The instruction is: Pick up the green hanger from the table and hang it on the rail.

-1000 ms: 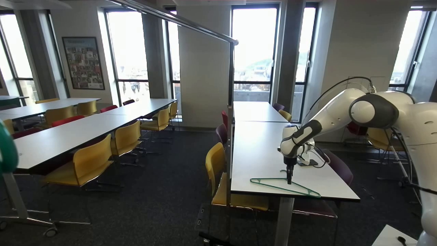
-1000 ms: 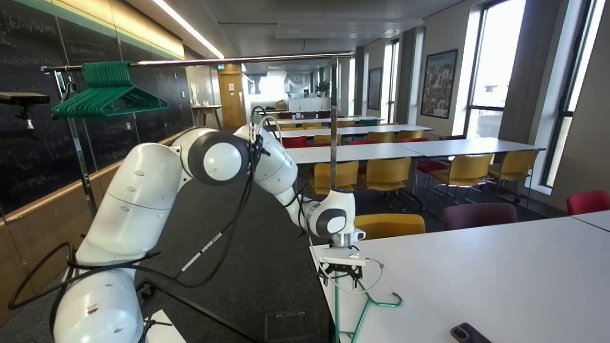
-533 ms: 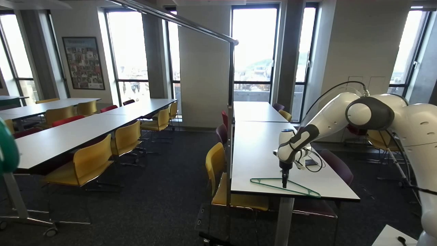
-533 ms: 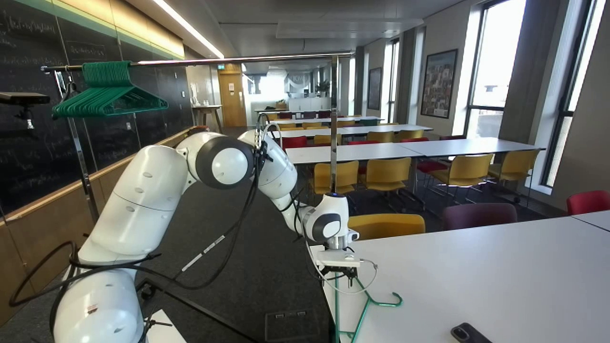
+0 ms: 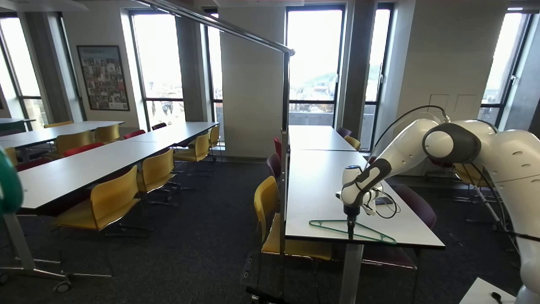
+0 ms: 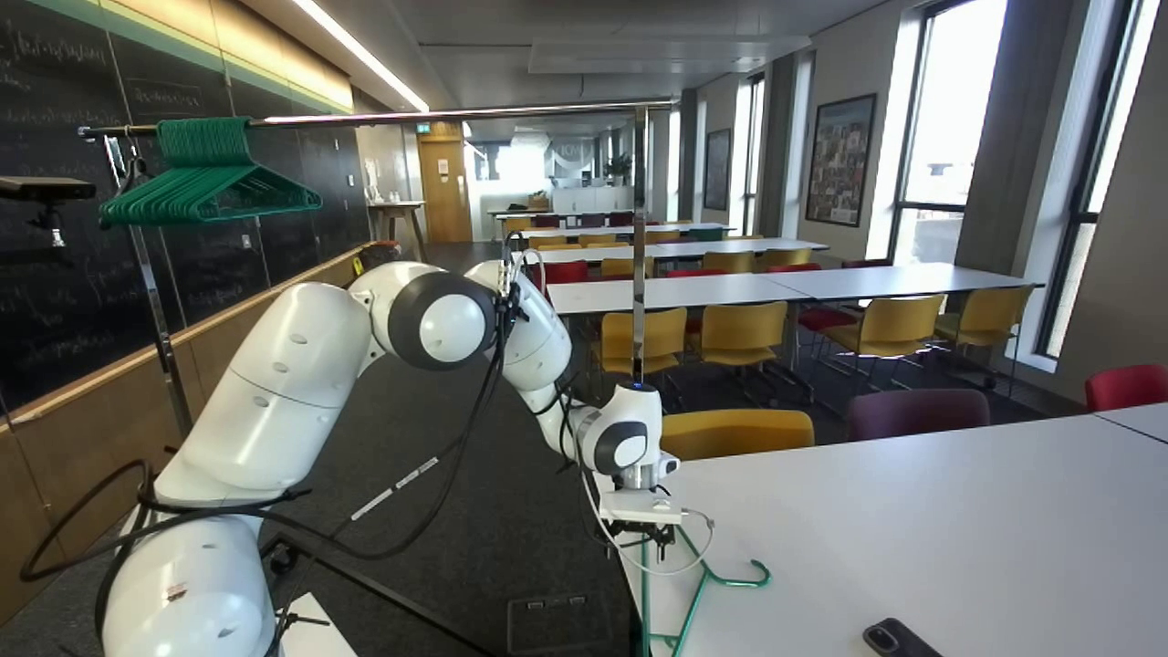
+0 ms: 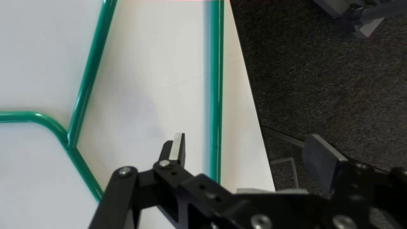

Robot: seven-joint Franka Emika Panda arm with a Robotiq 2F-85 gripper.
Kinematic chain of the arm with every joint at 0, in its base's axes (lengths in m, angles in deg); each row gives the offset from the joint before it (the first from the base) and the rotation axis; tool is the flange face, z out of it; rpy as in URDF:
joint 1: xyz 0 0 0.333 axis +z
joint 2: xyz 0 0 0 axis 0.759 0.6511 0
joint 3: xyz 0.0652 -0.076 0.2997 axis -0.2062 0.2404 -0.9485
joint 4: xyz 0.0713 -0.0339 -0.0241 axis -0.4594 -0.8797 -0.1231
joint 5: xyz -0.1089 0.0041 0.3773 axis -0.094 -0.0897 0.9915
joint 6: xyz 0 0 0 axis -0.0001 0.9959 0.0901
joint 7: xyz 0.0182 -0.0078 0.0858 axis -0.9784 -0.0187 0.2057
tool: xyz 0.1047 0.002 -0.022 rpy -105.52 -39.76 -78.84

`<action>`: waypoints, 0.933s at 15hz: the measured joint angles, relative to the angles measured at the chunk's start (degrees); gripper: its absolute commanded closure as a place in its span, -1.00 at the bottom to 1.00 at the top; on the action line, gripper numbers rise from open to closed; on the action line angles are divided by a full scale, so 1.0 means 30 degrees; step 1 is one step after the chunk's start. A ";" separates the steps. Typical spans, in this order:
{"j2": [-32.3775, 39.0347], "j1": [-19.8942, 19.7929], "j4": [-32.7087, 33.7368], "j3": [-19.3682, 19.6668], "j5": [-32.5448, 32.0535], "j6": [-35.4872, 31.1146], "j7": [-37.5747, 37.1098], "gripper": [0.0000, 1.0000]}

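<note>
The claw (image 7: 246, 147), at the bottom of the wrist view, has its fingers (image 7: 321, 162) spread wide and holds nothing. Between them passes the long straight side of the green hanger (image 7: 216, 95); one finger shows against the bench (image 6: 894, 520), the other past its edge. The hanger lies flat on this bench, at the bottom centre in an exterior view. I judge that the step in hand is the alignment for the grasp. The next move calls for careful lowering, then pinching of this side; the lift to the rail (image 6: 511, 111), upper left in an exterior view, comes after.
</note>
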 measured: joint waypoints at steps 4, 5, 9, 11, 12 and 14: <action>0.0101 -0.0150 0.0001 0.0002 0.0002 0.0000 0.0000 -0.95; 0.0102 -0.0211 0.0001 0.0001 0.0007 0.0000 -0.0001 -0.70; 0.0103 -0.0562 0.0025 0.0002 0.0043 0.0000 -0.0002 -0.18; 0.0103 -0.0737 0.0035 0.0001 0.0063 0.0000 -0.0003 0.12; 0.0103 -0.0815 0.0038 0.0001 0.0065 0.0000 -0.0003 0.29; 0.0103 -0.0933 0.0042 0.0001 0.0070 0.0000 -0.0003 0.57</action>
